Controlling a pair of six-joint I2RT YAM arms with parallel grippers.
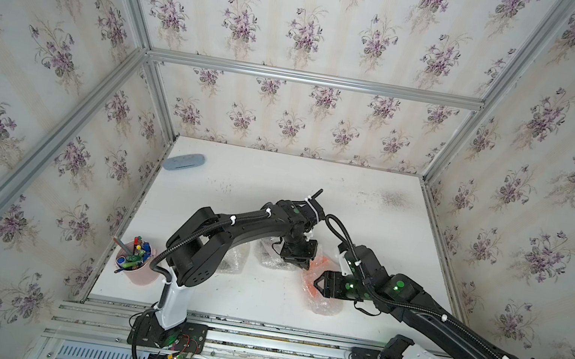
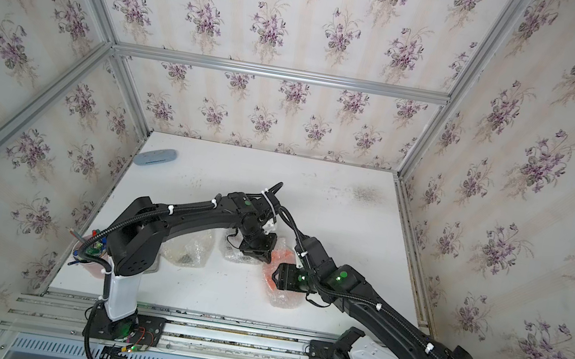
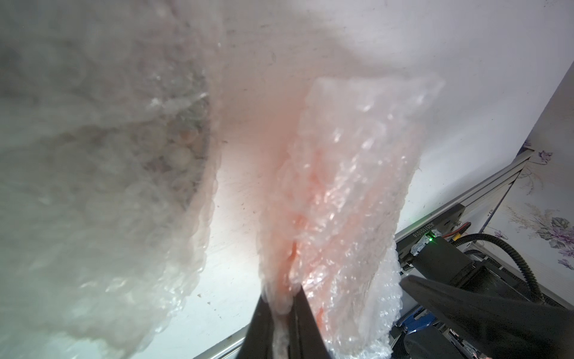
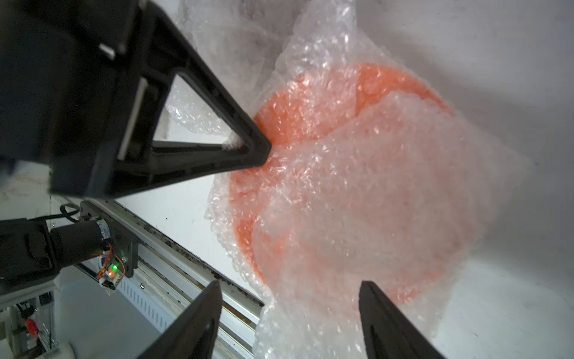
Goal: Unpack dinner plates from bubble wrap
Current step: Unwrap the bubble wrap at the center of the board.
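**Left jaws nipping the wrap on the orange plate, right jaws spread above it**

My left jaws are pressed together on a fold of the clear whitish bubble wrap (image 3: 351, 174). The pinch sits at the edge of the plain bright orange round plate (image 4: 310, 102), and the left wrist view shows the jaw tips meeting there.

That plate is tipped up, its left edge raised off the white surface (image 1: 352, 207), right of the middle and towards the front rail. It is mostly covered by the wrap (image 1: 324, 305), with orange showing through in both top views (image 2: 281, 256).

My right jaws stand apart and hold nothing. They hang just over the near side of the wrapped plate.

Two more bubble-wrapped bundles lie left of the plate, one just beside it (image 2: 237, 255) and one further left under my left arm (image 2: 187, 247). I cannot tell what they hold.

A pale blue oval object (image 1: 184, 162) rests at the far left corner. A pink cup of pens (image 1: 135, 265) stands at the front left.
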